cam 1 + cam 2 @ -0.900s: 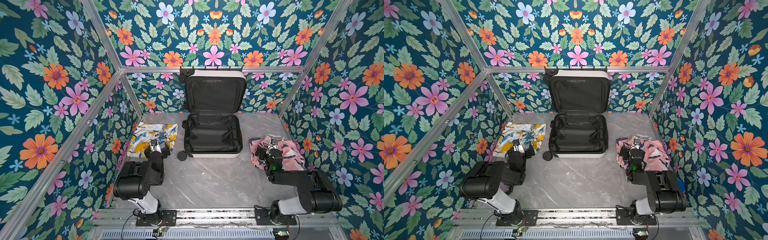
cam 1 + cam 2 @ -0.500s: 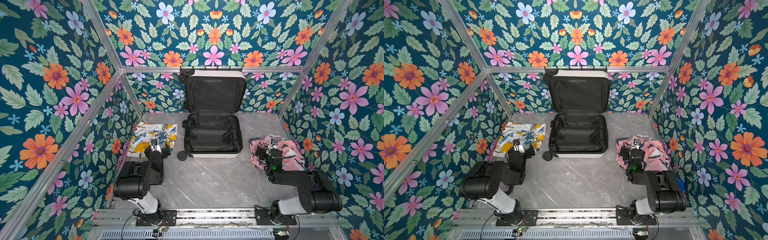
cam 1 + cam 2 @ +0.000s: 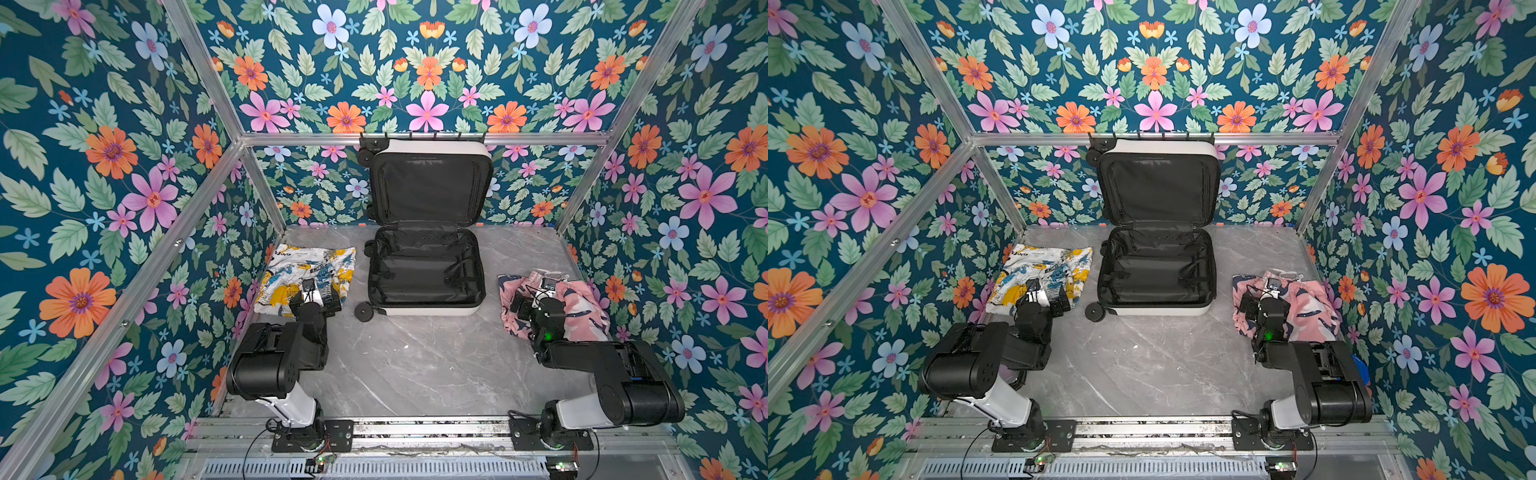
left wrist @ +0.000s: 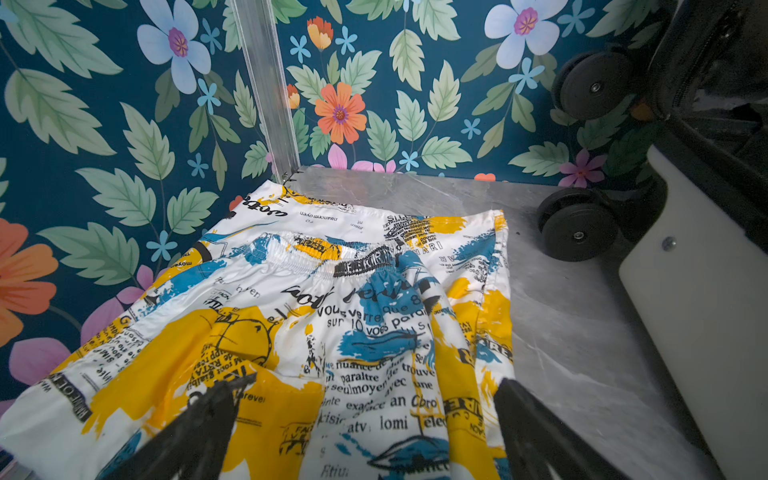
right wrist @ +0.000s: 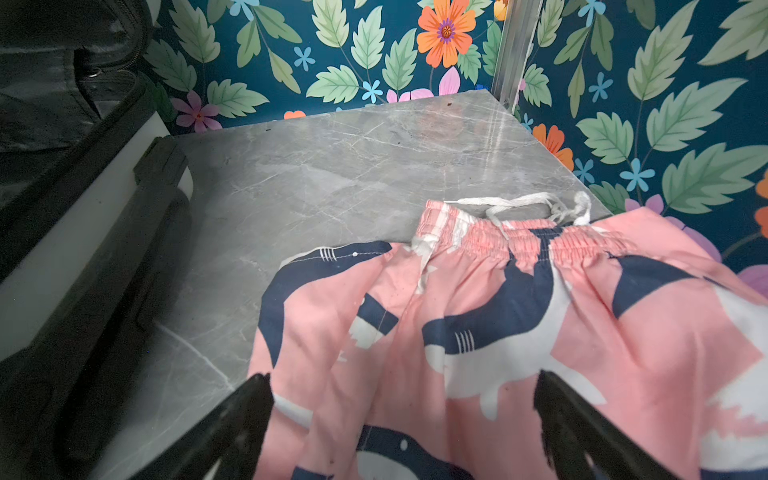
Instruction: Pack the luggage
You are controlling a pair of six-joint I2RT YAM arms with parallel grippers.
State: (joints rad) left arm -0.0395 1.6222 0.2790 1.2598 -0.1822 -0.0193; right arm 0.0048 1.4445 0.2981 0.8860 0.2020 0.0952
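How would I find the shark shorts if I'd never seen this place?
Find the open white suitcase at the back of the grey table. The shark shorts lie crumpled on the table to its right in both top views. They are pink with navy-and-white sharks and a white drawstring, unlike the yellow, blue and white lettered shorts on the suitcase's left.

Floral dark-blue walls (image 3: 428,75), aluminium frame rails (image 3: 415,138), grey marble tabletop (image 3: 415,361)
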